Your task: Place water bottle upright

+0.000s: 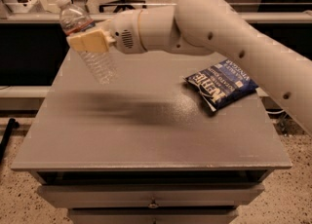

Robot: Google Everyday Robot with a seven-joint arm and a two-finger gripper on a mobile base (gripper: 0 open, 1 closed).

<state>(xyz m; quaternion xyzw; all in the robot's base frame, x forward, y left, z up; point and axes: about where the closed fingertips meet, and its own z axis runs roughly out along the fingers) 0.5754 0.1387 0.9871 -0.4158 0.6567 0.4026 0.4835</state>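
Gripper (86, 42) at ten o'clock over the tabletop (146, 140): clamps the water bottle (100, 67) mid-body, aloft, cap (63, 2) up, leaning toward eleven, likely for base-first landing clear of the chip bag (222, 86) at two o'clock.

The clear, ribbed water bottle (99, 65), white cap uppermost, hangs slightly tilted over the far-left corner of the table (146, 140), clamped mid-body in the gripper (87, 42).
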